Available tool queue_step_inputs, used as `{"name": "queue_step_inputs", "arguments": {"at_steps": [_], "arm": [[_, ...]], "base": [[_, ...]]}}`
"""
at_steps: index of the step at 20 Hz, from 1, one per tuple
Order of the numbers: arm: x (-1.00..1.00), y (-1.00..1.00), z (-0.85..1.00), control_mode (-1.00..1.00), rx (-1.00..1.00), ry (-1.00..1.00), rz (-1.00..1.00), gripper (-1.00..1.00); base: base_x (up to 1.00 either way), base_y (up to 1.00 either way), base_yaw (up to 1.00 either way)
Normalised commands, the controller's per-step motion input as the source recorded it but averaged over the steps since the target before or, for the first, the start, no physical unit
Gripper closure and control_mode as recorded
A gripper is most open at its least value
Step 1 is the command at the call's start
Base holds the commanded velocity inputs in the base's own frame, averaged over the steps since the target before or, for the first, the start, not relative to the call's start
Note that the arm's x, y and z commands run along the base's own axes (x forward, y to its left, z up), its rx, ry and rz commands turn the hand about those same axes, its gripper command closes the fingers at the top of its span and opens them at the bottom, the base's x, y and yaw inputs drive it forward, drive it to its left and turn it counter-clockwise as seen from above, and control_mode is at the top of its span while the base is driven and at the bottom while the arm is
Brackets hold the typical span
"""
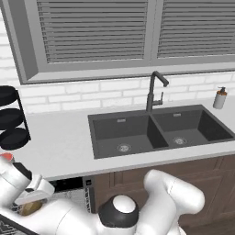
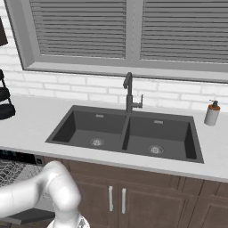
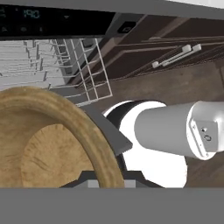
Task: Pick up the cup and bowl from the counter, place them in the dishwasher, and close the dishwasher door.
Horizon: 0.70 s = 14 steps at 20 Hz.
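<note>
My gripper (image 1: 27, 200) is shut on the rim of the brown wooden bowl (image 1: 30, 209), low at the far left in front of the open dishwasher (image 1: 75, 190). In the hand view the bowl (image 3: 52, 144) looms large at the lower left, tilted, just short of the silver wire rack (image 3: 65, 65) and below the black control strip (image 3: 57, 19). The dishwasher door (image 2: 26, 217) hangs folded down under the rack (image 2: 11, 171). The cup (image 1: 5, 157), white with a red inside, stands on the counter (image 1: 59, 142) at the left edge, partly behind my arm.
A dark double sink (image 1: 156, 131) with a black faucet (image 1: 153, 92) is set in the counter. A soap dispenser (image 1: 220, 98) stands at the right, a black rack (image 1: 11, 119) at the left. Brown cabinet doors with handles (image 3: 175, 57) lie to the right of the dishwasher.
</note>
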Motion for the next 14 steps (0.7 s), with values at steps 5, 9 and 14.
{"name": "queue_step_inputs", "arguments": {"at_steps": [5,9,14], "arm": [[0.15,-0.07,-0.3,-1.0,0.0,-0.08,0.0,1.0],[0.0,0.0,-0.69,-1.0,0.0,-0.07,0.02,1.0],[0.0,0.0,-0.73,-1.0,0.0,-0.12,0.03,1.0]], "base": [[0.0,0.0,0.0],[0.0,0.0,0.0],[0.0,0.0,0.0]]}}
